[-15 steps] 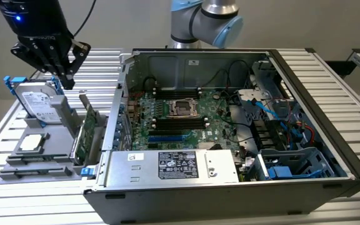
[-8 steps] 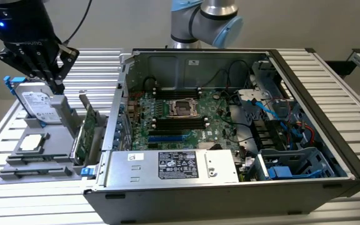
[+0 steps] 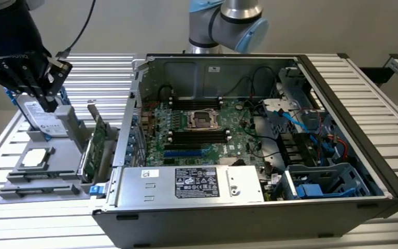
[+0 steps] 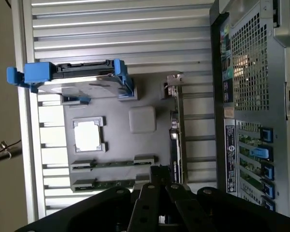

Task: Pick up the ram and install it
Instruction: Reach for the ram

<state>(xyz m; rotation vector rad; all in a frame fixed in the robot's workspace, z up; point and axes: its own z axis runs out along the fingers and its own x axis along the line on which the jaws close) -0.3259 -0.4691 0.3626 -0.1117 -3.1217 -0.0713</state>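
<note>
- Ram (image 4: 114,161) — slim dark stick standing on its long edge in the grey fixture (image 3: 19,174), at the fixture's near end in the exterior view. A second stick (image 4: 108,183) of the same kind stands just beside it, and we cannot tell which of the two is meant.
- Neighbours on the fixture: hard drive (image 3: 41,119) with blue brackets at the far end, a square processor (image 3: 35,157) between the drive and the sticks, and an expansion card (image 3: 99,142) standing on edge towards the open case (image 3: 351,171).
- Destination: black memory slots (image 3: 197,136) on the motherboard inside the case, beside the processor socket. From here they look vacant.
- Step in hand, by our judgement: the approach to the pickup. Nothing is lifted and no stick is seated in the case.
- Gripper (image 3: 45,104): fingers drawn fully together, nothing between them. It hangs over the drive end of the fixture, apart from the sticks.
- What the pickup calls for, as we judge it: the fingers must part, line up across the stick's thin body, and come down between the fixture's end clips — clear of the second stick and of the card.
</note>
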